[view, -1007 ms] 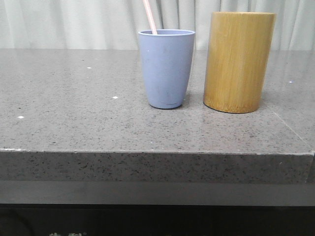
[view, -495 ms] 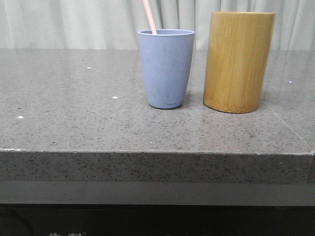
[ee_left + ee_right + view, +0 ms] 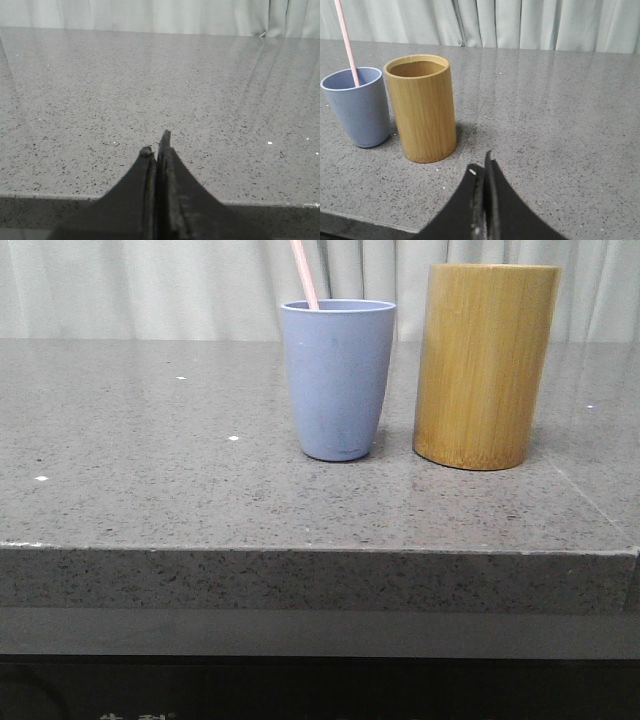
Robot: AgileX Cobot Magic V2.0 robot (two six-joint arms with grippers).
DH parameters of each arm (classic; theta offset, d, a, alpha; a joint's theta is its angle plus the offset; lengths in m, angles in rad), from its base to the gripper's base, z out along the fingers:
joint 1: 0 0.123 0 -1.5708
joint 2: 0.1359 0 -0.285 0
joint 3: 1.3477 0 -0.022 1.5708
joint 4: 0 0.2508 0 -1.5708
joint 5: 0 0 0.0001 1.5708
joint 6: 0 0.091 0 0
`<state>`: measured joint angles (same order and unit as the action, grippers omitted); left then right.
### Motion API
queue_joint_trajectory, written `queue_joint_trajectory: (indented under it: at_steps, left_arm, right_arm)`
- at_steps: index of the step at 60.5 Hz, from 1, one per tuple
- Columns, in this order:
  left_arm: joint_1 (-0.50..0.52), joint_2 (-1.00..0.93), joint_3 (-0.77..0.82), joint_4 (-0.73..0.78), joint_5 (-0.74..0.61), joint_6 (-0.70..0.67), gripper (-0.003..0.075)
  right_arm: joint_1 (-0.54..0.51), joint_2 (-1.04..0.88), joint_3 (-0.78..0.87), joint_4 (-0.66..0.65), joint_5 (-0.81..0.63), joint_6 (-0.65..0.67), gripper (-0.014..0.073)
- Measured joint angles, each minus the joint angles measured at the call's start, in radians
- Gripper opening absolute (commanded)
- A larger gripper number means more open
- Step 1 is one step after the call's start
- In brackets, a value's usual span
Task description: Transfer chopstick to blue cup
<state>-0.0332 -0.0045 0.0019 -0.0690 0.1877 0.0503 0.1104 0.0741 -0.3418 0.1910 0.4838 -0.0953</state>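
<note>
Nothing moved since earlier frames: chopstick (image 3: 305, 275) stands tilted inside blue cup (image 3: 338, 380), nearer right gripper (image 3: 484, 172), both grippers pressed together, left gripper (image 3: 156, 150) too.

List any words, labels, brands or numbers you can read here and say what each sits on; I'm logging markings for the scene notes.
No text can be read.
White characters at the bottom of the dark panel under the table's front edge: cut off by the picture's edge, unreadable.
Blue cup: plain, no marking.
Bamboo holder: plain, no marking.
Chopstick: plain, no marking.
</note>
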Motion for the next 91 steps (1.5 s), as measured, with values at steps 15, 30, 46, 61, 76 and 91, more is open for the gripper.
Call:
queue_joint_trajectory:
  at_steps: [15,30,46,61,76,91]
  left_arm:
    - [0.000,0.000,0.000,0.000,-0.002,0.000,-0.0019]
    - [0.000,0.000,0.000,0.000,-0.002,0.000,-0.0019]
    - [0.000,0.000,0.000,0.000,-0.002,0.000,-0.0019]
    - [0.000,0.000,0.000,0.000,-0.002,0.000,-0.0019]
    - [0.000,0.000,0.000,0.000,-0.002,0.000,-0.0019]
    - [0.000,0.000,0.000,0.000,-0.002,0.000,-0.0019]
  right_arm:
    - [0.000,0.000,0.000,0.000,0.000,0.000,-0.0088]
    - [0.000,0.000,0.007,0.000,-0.012,0.000,-0.0088]
    - [-0.009,-0.053,0.223,-0.015,-0.243,0.000,-0.0088]
    - [-0.064,-0.085,0.369,-0.017,-0.289,0.000,-0.0088]
    - [-0.068,-0.085,0.369,-0.019,-0.284,0.000,-0.0088]
    - [-0.068,-0.085,0.369,-0.019,-0.282,0.000,-0.0088]
